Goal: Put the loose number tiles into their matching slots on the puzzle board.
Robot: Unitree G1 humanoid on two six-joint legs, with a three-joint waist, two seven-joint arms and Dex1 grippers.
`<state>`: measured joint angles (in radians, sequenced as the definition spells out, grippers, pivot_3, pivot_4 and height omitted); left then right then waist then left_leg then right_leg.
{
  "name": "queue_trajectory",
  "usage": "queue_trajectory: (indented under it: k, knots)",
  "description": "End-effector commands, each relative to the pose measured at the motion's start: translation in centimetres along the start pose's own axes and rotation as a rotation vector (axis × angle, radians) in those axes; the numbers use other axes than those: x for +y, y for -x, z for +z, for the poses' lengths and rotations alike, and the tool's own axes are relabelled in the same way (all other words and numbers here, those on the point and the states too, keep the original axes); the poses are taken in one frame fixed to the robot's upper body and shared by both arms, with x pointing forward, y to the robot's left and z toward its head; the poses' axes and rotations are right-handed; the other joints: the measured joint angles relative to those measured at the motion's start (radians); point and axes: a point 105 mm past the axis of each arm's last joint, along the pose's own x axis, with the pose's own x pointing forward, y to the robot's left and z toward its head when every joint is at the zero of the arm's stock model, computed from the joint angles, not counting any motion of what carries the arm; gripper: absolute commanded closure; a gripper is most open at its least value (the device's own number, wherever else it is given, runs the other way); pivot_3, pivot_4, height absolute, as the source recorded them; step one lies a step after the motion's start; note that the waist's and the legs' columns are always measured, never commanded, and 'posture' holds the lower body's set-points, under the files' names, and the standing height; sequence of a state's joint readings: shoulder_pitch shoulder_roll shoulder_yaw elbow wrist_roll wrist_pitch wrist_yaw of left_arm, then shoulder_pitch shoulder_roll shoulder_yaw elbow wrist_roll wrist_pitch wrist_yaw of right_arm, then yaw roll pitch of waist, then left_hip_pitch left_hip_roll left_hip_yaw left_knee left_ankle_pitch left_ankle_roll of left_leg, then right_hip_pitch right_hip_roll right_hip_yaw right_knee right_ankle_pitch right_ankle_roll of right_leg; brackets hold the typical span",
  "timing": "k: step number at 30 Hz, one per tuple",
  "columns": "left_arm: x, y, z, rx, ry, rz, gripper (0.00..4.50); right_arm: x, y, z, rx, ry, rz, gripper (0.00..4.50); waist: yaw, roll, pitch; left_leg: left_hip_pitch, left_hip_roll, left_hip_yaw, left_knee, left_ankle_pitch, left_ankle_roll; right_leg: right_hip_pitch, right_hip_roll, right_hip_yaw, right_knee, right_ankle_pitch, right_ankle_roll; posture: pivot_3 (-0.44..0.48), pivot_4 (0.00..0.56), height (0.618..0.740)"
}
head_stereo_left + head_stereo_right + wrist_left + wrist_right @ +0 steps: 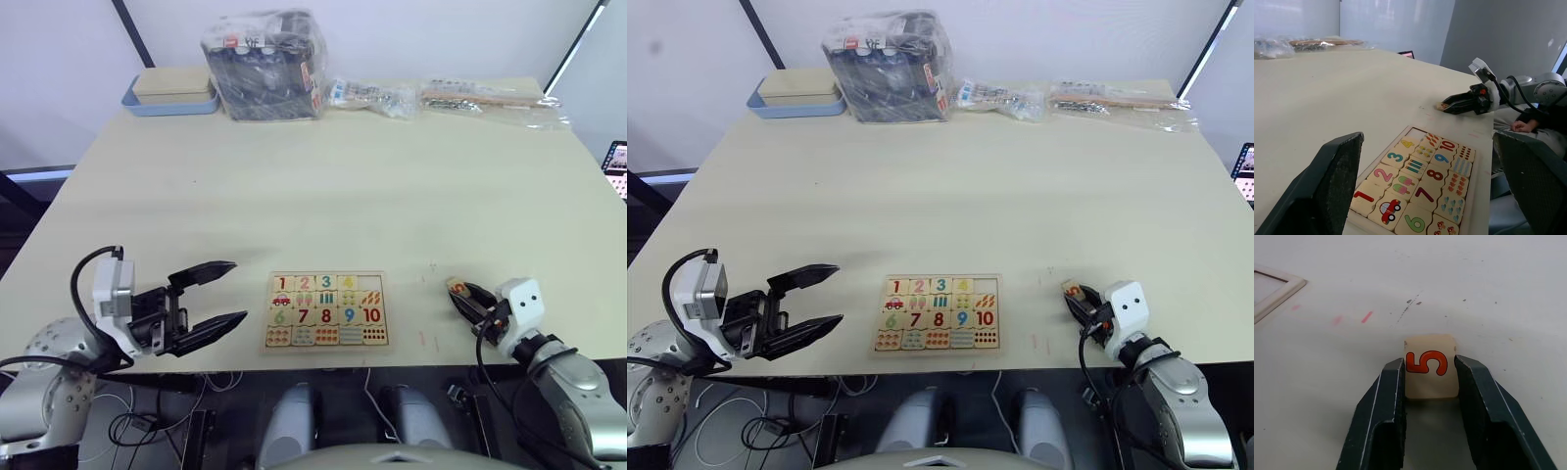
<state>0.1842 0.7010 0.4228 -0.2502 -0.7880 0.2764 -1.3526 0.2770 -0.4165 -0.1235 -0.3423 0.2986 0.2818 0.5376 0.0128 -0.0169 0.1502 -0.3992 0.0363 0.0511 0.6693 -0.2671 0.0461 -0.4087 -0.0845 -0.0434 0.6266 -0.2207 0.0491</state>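
Observation:
The puzzle board lies flat near the table's front edge. Tiles 1 to 4 sit in its top row, and the slot at that row's right end is empty. To the right of the board, the tile with an orange 5 rests on the table. My right gripper is shut on it, one finger pressed to each side. My left gripper hovers open just left of the board, holding nothing. Its fingers frame the board in the left wrist view.
A blue tray with a wooden box and a plastic bag of dark items stand at the back left. Clear packets lie along the back right. A screen shows at the right edge.

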Motion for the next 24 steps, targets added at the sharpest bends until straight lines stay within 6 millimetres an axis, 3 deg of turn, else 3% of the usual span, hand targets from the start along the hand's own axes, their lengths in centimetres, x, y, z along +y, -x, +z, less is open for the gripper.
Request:
queue_trajectory:
  k: [1, 24]
  knots:
    - [0.0, 0.0, 0.4, -0.013, -0.026, -0.005, 0.00, 0.1, 0.1, 0.2, 0.007, 0.011, 0.030, 3.55, 0.000, 0.000, 0.000, 0.000, 0.000, 0.000, 0.000, 0.000, 0.000, 0.000, 0.000, 0.000, 0.000, 0.000, 0.000, 0.000, 0.150, 0.740]
    - [-0.7, 0.6, 0.2, -0.008, -0.015, 0.007, 0.00, -1.4, -0.8, 3.1, 0.043, 0.172, 0.421, 3.55, 0.001, 0.000, 0.000, 0.000, 0.000, 0.001, 0.000, 0.000, 0.000, 0.000, 0.000, 0.001, 0.000, 0.000, 0.000, 0.000, 0.150, 0.740]
